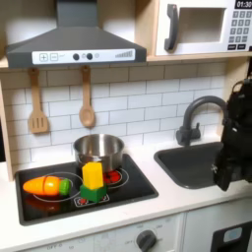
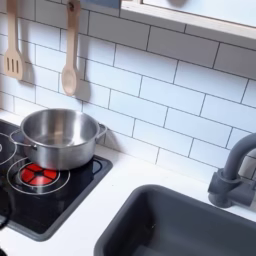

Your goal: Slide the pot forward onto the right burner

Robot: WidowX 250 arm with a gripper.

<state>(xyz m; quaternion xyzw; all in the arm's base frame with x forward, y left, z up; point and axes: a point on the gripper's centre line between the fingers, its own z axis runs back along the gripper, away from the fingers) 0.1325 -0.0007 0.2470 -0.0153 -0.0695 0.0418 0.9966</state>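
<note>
Right now the pot (image 1: 98, 152) stands upright on the back part of the black cooktop (image 1: 138, 185), its open mouth facing up and nothing visible inside. Being round, it has no real long axis — only a small side handle, which in the second exterior view (image 2: 55, 138) pokes toward the tiled wall on the second exterior view's right. In that view the pot sits just behind the right burner (image 2: 38, 176), whose red ring lies bare in front of it with the pot's base near or slightly over the ring's back edge.

In the first exterior view a yellow-and-green toy vegetable (image 1: 92, 181) stands upright in front of the pot, beside the burner (image 1: 113, 177), and an orange toy carrot (image 1: 47, 185) lies on the cooktop farther to the first exterior view's left, its long axis running left to right.

The gripper (image 1: 223, 173) hangs over the dark sink (image 1: 192, 167), well apart from the pot, at the first exterior view's right edge — whether it is spread or closed I cannot tell; nothing shows in its grip.
</note>
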